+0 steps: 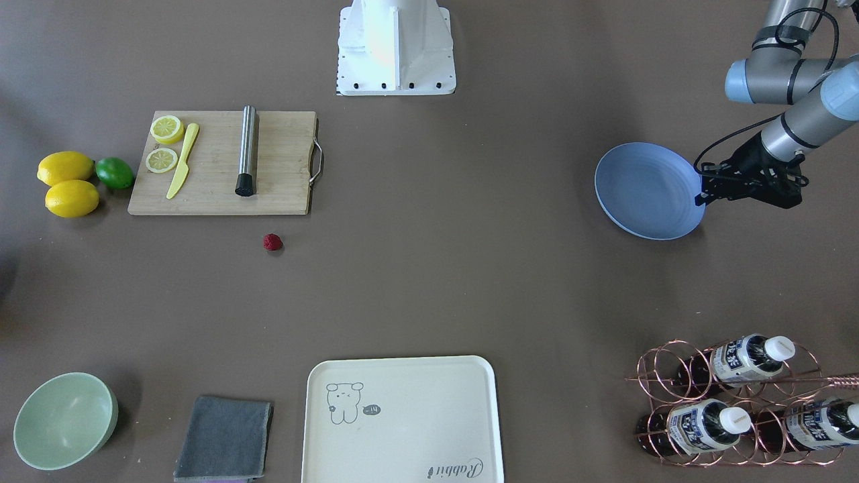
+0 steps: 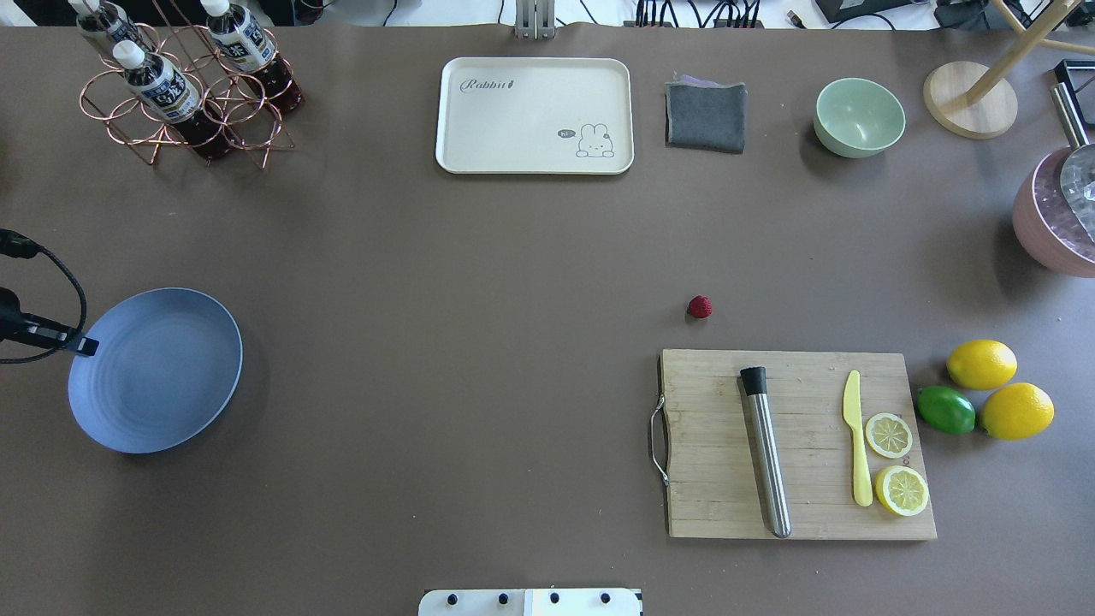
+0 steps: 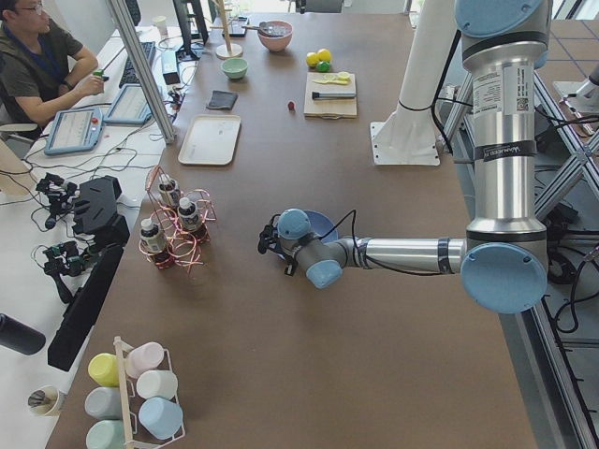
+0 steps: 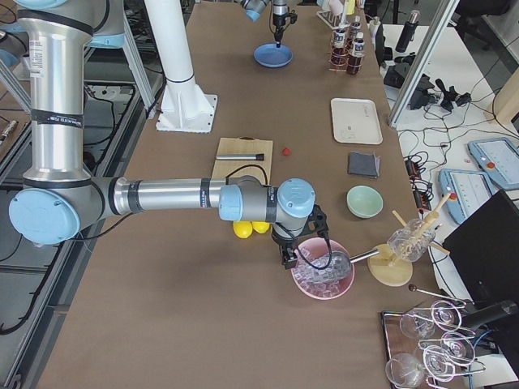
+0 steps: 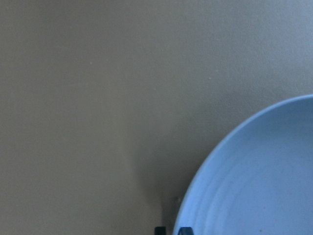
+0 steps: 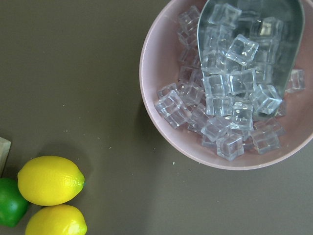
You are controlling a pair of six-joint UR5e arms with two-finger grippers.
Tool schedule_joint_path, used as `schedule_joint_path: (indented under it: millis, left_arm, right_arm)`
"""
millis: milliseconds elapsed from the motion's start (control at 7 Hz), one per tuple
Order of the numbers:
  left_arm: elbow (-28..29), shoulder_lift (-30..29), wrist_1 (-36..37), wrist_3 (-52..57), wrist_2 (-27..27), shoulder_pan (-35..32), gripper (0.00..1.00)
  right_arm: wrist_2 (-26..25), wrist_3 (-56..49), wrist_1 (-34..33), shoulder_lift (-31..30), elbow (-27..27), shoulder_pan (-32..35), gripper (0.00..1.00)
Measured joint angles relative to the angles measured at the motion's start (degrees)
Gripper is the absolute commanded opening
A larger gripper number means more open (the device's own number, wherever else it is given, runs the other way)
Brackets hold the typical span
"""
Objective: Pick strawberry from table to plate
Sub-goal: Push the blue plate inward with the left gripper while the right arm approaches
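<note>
- We're sitting at the plate step, berry not picked yet: the strawberry [image 2: 700, 306] is lying on the table [image 2: 479, 274] near the cutting board [image 2: 796, 445], well apart from the plate [image 2: 154, 368].
- Left gripper [image 1: 700, 197] is straddling the plate's rim, fingers nearly together; we're unable to tell if it's clamping.
- Right gripper [image 4: 288, 258] is hovering over the ice bowl [image 4: 323, 297]; its fingers aren't showing clearly, so we can't tell if they're open or if it's empty.
- Next, as we're judging it: bring an arm over the berry, fingers apart, then lower gently, since it looks likely to roll.

left end effector [image 1: 702, 197] pointed down, pinched narrow — right arm [image 4: 162, 196] stretched out high
</note>
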Motion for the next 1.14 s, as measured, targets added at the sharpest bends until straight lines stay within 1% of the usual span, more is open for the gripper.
schedule_joint_path:
  millis: [143, 286, 429, 571, 714, 857, 1000, 1143]
  left_arm:
    - [-1.2, -0.2, 0.2, -1.7, -1.1, -0.1, 0.00]
    - [-2.8, -0.8, 0.4, -5.0, -2.4, -0.2, 0.00]
    - [-4.9, -2.5, 1.2, -11.6, -2.9, -0.1, 0.00]
    - [-6.8, -5.6, 2.5, -19.6, -2.9, 1.1, 0.00]
    - [-8.4, -9.2, 3.4, -28.8, -1.7, 4.1, 0.00]
    - [-9.4, -13.1, 4.6, -37.0, 1.1, 7.5, 0.00]
    - [-9.9, -18.1, 8.0, -42.9, 5.2, 11.2, 0.00]
    - [-10.2, -23.7, 13.8, -46.9, 10.3, 15.5, 0.00]
  right_arm:
    - [1.1, 0.5, 0.0, 0.1, 0.7, -0.1, 0.99]
    - [1.5, 3.6, 0.0, 0.7, 2.2, -0.9, 0.99]
    - [1.6, 10.0, 0.0, 1.7, 5.0, -3.3, 0.99]
    - [1.6, 16.8, 0.1, 3.0, 7.5, -6.3, 0.99]
    - [1.6, 22.9, 0.1, 4.8, 9.3, -9.3, 0.99]
    - [1.5, 28.3, 0.1, 7.1, 10.1, -12.2, 0.99]
    - [1.2, 33.6, 0.1, 9.6, 10.5, -15.2, 0.99]
    - [0.6, 38.7, 0.1, 12.3, 10.6, -18.1, 0.99]
